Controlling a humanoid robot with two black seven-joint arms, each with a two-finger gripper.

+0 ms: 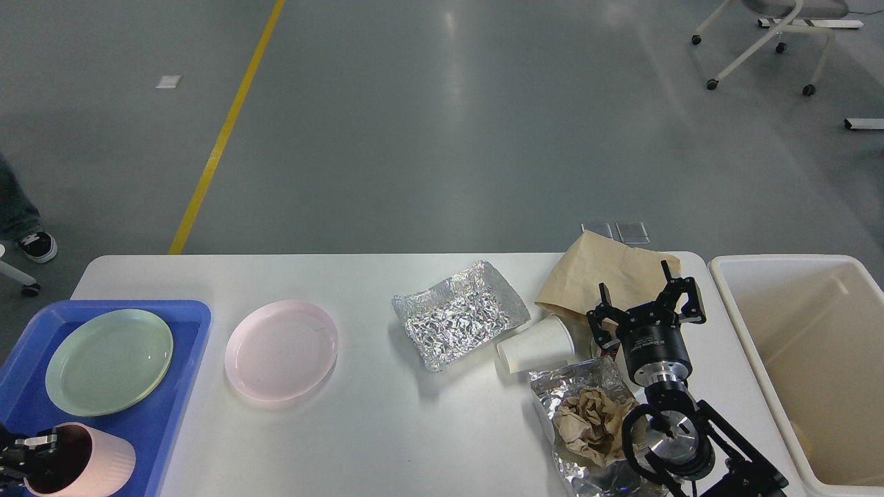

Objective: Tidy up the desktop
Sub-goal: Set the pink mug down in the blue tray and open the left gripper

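The white desktop holds a pink plate, a crumpled foil tray, a white paper cup on its side, a brown paper bag and a foil sheet with crumpled brown paper. My left gripper at the bottom left is shut on the rim of a pink cup, over the near corner of the blue tray. My right gripper is open and empty, over the near edge of the brown bag, right of the paper cup.
A green plate lies in the blue tray. A cream plastic bin stands off the desktop's right end. A person's shoe and a wheeled chair are on the grey floor beyond.
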